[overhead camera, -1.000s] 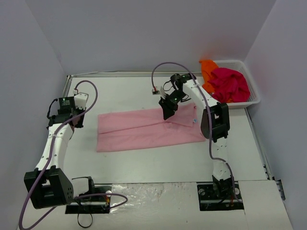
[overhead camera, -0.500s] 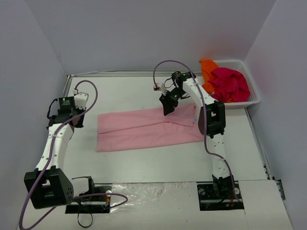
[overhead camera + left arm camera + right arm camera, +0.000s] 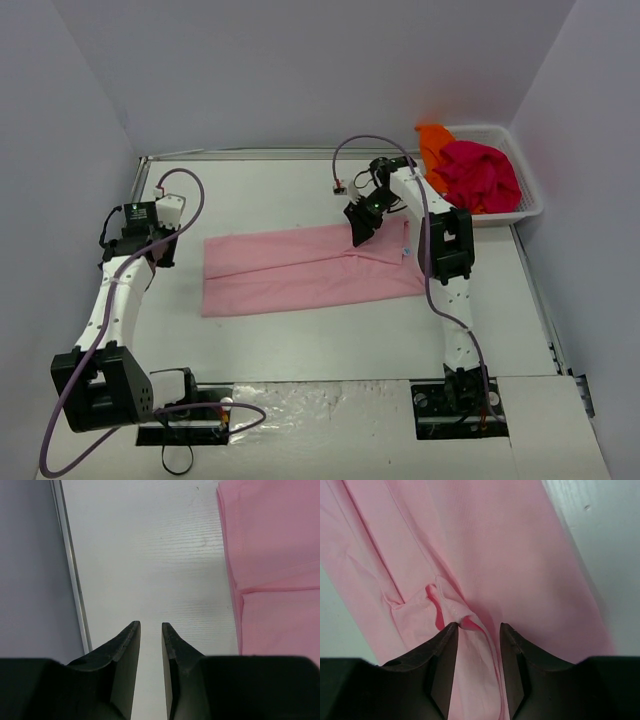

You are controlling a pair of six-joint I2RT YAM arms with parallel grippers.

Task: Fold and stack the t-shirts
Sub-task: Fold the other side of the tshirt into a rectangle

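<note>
Only at right wrist: pucker of light pink cloth t-shirt [image 3: 520, 555] loose between part-open right gripper [image 3: 477, 625]; left gripper [image 3: 151, 625] barely ajar, empty, shirt edge rightward.

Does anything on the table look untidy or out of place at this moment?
Yes. The pink t-shirt lies mostly flat, but a small raised pucker spoils its fold just beneath the right end effector. Also, the orange t-shirt spills over the rim of the basket.

Mid table [image 3: 300, 340]: spread t-shirt [image 3: 310, 268]. Left gripper [image 3: 150, 625] off its left edge. Right gripper [image 3: 477, 626] over its far edge, right of middle. Basket [image 3: 530, 205] holding bundled t-shirts [image 3: 478, 175] beyond its far-right corner.
</note>
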